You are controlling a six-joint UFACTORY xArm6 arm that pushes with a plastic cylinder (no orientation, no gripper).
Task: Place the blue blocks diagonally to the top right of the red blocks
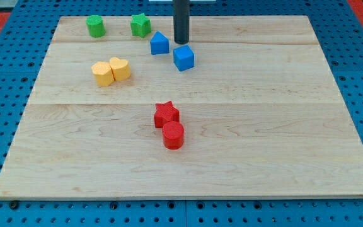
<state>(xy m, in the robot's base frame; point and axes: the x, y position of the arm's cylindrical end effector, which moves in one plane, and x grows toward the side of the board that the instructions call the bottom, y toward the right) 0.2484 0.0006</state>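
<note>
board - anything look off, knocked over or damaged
Nothing stands out. All eight blocks sit flat on the wooden board: green pair, yellow pair, red pair, and the two blue blocks with my tip just behind them.

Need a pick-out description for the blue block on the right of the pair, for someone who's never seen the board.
Start at the wooden board and go to its top edge, where my tip comes down near the middle. Two blue blocks sit just below it. The one you want is the blue cube, toward the view's right and slightly lower; its neighbour, the blue house-shaped block, has a peaked top.
</note>
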